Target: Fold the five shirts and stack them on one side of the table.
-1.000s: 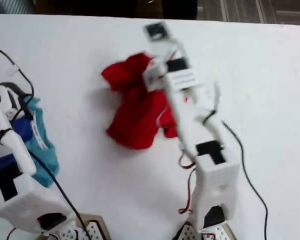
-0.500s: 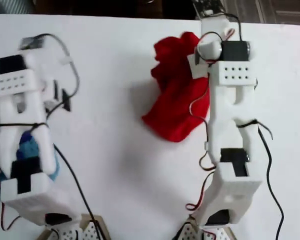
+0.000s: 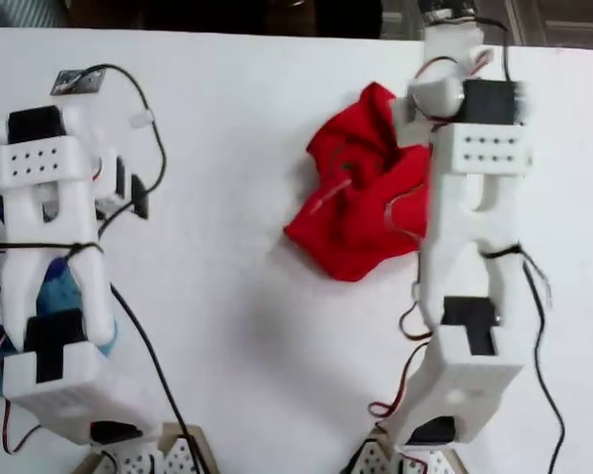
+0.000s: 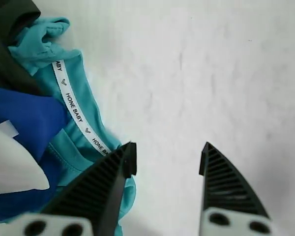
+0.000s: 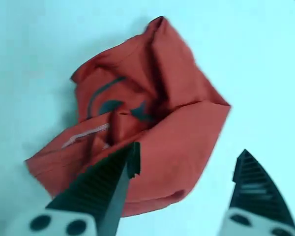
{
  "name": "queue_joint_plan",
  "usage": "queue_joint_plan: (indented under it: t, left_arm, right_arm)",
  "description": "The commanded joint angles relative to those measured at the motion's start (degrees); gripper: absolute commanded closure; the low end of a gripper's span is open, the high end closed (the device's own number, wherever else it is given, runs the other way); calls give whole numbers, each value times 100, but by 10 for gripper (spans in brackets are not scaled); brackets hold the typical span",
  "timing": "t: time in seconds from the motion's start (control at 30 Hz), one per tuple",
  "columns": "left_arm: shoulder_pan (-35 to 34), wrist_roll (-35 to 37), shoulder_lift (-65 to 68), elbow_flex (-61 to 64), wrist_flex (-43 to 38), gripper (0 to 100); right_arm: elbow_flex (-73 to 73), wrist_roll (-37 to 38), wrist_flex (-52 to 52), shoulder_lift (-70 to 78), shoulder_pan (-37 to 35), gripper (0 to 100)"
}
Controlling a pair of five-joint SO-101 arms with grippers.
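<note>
The left gripper (image 4: 168, 152) is hanging with its jaws spread and nothing between them, over bare table (image 4: 211, 59). One black finger (image 4: 108, 182) is showing in front of the edge of a teal shirt (image 4: 76, 132); the other is standing over plain white surface. The teal shirt is lying crumpled, a white printed band running along it. A blue shirt (image 4: 24, 123) is lying on top of it, and a dark cloth (image 4: 10, 29) is touching both at the far corner of the heap. In the high view the left arm (image 3: 49, 227) is stretching out over this heap, with teal cloth (image 3: 67, 294) peeking out beside it near the table's left edge.

The right gripper (image 5: 189, 152) is also standing wide, gripping nothing, and is hovering above a red shirt (image 5: 147, 113). The red shirt is lying bunched and creased, a dark print and a pale inner band showing among the folds. In the high view the right arm (image 3: 474, 197) is reaching toward the far edge of the table (image 3: 227, 326), and the red shirt (image 3: 361, 207) is lying just beside it, on the side facing the left arm, well apart from the heap. A black cable (image 3: 138, 336) is trailing from the left arm toward its base.
</note>
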Motion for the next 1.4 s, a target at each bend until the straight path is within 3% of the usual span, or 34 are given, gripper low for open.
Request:
queue_joint_plan:
  t: [0.0, 0.23, 0.57, 0.63, 0.7, 0.8, 1.13, 1.37]
  left_arm:
    - [53, 0, -255, 251, -308, 775]
    - [53, 0, -255, 848, -651, 775]
    - [53, 0, -264, 831, -651, 775]
    - [53, 0, -264, 831, -651, 775]
    - [53, 0, -264, 831, -651, 775]
    - [62, 0, -264, 831, -651, 775]
    - [79, 0, -264, 831, -651, 775]
    - [79, 0, -264, 831, -651, 775]
  right_arm:
    - [492, 53, 101, -189, -752, 700]
    - [1829, 35, -110, 787, -1455, 700]
    - [1873, 53, 136, 1692, -884, 707]
    - [1864, 62, 136, 1692, -673, 800]
    - [1864, 62, 101, 1692, -497, 981]
    - [1855, 62, 136, 1666, -295, 955]
    - [1169, 431, 497, 57, -391, 978]
    - [1152, 475, 505, -1437, -840, 978]
